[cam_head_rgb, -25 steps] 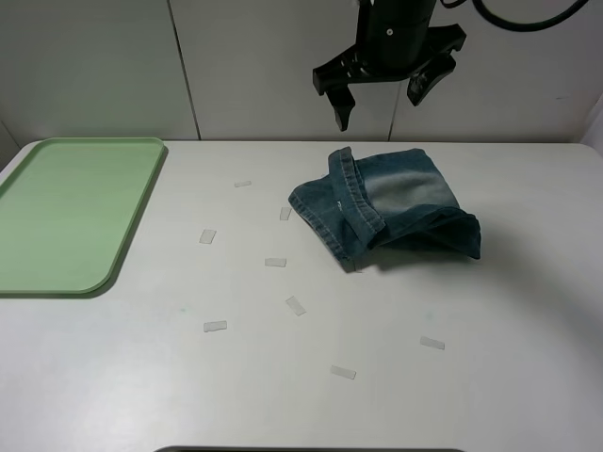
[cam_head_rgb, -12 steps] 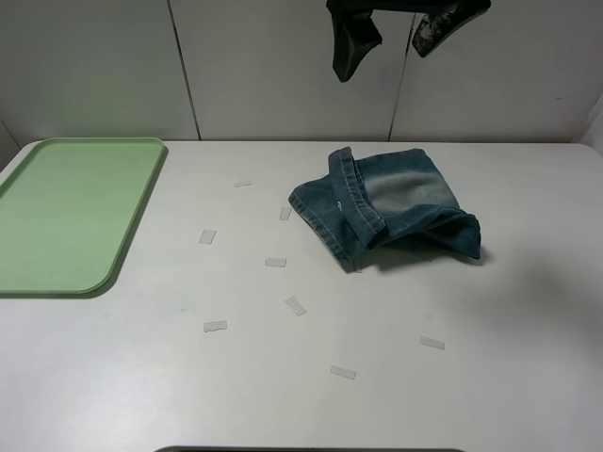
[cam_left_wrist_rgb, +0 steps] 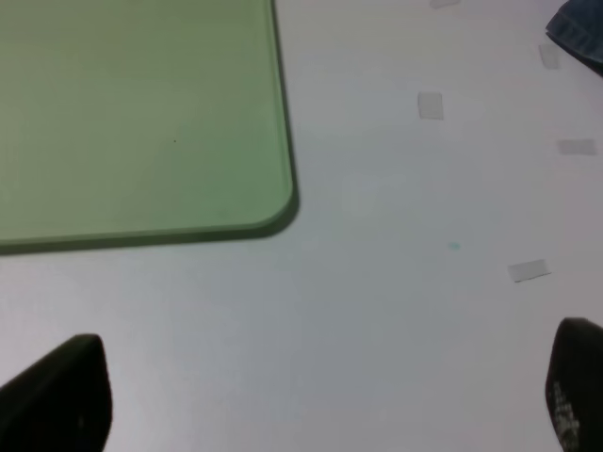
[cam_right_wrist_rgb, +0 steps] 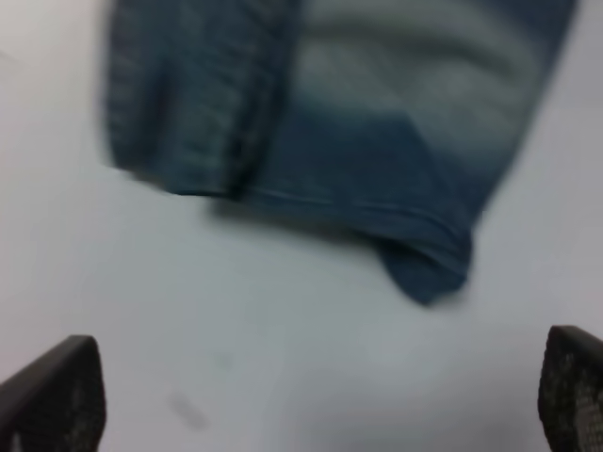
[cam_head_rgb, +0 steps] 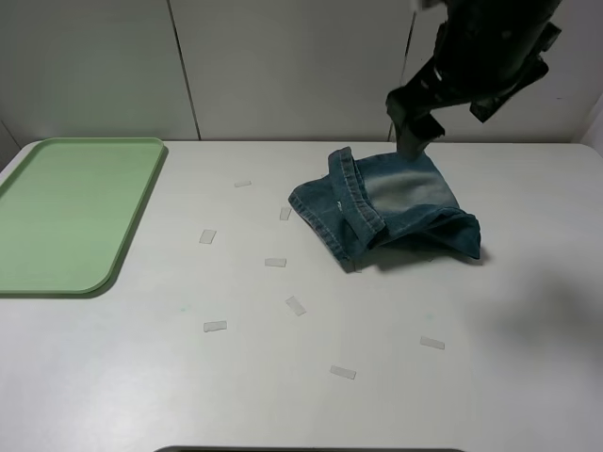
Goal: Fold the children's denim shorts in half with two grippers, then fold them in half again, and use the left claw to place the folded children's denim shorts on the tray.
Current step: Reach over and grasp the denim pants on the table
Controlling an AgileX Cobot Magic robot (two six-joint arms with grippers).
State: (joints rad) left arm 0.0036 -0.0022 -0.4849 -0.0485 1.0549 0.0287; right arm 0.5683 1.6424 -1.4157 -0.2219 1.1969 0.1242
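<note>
The children's denim shorts lie crumpled and partly folded on the white table, right of centre. They also show blurred in the right wrist view. My right gripper hangs open and empty high above the shorts' far edge. It is motion-blurred, and its fingertips stand wide apart. My left gripper is open and empty above the table near the tray's corner. It is out of the exterior view. The pale-green tray lies empty at the far left and fills part of the left wrist view.
Several small pale tape strips are scattered over the table between the tray and the shorts. A grey panelled wall stands behind the table. A corner of the shorts shows at the edge of the left wrist view.
The black arm above the shorts rose almost out of view, then came back down further right over the shorts' far edge. The shorts and the tray have not moved.
</note>
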